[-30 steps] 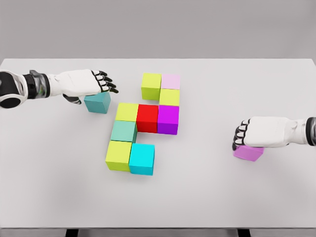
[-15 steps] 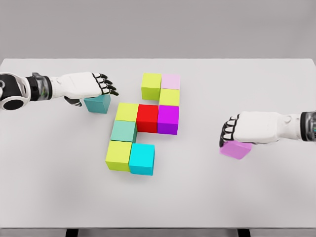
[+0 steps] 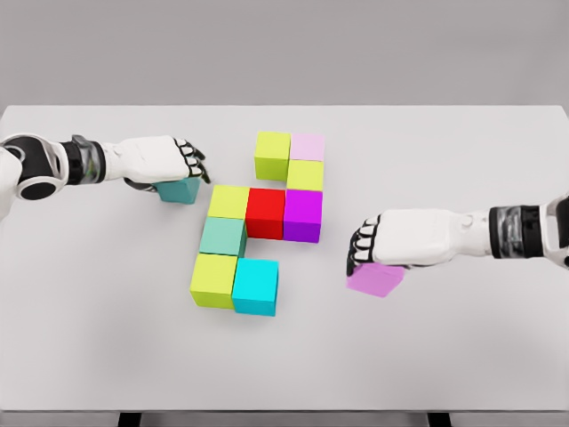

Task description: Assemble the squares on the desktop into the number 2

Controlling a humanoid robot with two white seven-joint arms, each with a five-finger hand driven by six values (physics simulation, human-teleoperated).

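A: Right, left robot hand (image 3: 169, 160) first?
B: Resting over the teal cube (image 3: 180, 189), toward the desk's (image 3: 462, 142) far left; fingers still partly open, reaching past its right side, thumb at its near left side. Looks not yet clasped on it, cube flat on the desk.

A: And the right robot hand (image 3: 387, 242)?
B: Closed down on the violet cube (image 3: 375, 278), right of centre, nearer the front edge than the back. Cube slightly turned, only its near part showing from under the palm.

A: Rest of the squares?
B: Grouped mid-desk, sides touching. Back row: lime cube (image 3: 272, 155) with pale pink cube (image 3: 308, 147) at its right. Below the pink one, a yellow-green cube (image 3: 305, 174), then magenta cube (image 3: 302, 214). Left of magenta, red cube (image 3: 266, 212), then another yellow-green cube (image 3: 228, 202). Under that, a sea-green cube (image 3: 221, 237), then a lime cube at the front left (image 3: 213, 280) with the cyan cube (image 3: 255, 286) at its right.

A: Gap to the ones under the hands?
B: Teal just beside the group's upper left; violet clearly apart, off to the cyan cube's right.
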